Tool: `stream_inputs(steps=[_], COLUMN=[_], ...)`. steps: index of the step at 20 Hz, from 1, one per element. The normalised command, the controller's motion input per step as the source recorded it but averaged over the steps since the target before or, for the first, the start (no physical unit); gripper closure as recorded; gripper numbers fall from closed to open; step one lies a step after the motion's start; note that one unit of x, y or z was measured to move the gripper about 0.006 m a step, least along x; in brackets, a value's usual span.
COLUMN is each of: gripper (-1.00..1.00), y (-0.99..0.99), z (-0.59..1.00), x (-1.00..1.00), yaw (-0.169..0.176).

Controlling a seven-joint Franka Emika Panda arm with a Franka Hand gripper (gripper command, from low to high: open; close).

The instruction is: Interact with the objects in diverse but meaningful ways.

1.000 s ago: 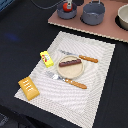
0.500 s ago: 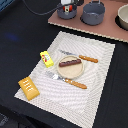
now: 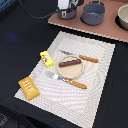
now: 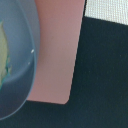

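A thin brown sausage (image 3: 70,62) lies on the round tan plate (image 3: 64,73) in the middle of the striped placemat (image 3: 95,95). A yellow printed packet (image 3: 46,58) sits at the plate's left in the exterior view. A golden scored bread loaf (image 3: 28,88) lies near the mat's front left corner. My gripper (image 3: 64,4) hangs at the top edge above a small grey pan (image 3: 65,13) on the pink board (image 3: 107,29). Its fingers are too small to read. The wrist view shows a grey-blue pan rim (image 4: 22,75) with something yellowish-green inside (image 4: 3,50). No fingers show there. The tomato is partly visible.
An orange-handled knife (image 3: 88,59) and fork (image 3: 75,83) flank the plate. A larger grey pot (image 3: 93,13) and another vessel (image 3: 122,17) stand on the pink board, which also shows in the wrist view (image 4: 57,50). The black table (image 4: 102,75) surrounds the mat.
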Motion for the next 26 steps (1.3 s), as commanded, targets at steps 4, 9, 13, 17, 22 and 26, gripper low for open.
stream_inputs(steps=[4, 9, 13, 17, 22, 26], gripper=[-1.00, -1.00, -1.00, -1.00, -1.00, 1.00], y=[-0.03, -0.09, -0.05, -0.01, 0.00, 0.00], z=[-0.34, -0.40, -0.36, -0.28, -0.17, -0.04], x=[-0.35, -0.21, -0.20, -0.21, -0.19, -0.14], yaw=[-0.014, -0.021, -0.028, -0.028, -0.022, -0.018])
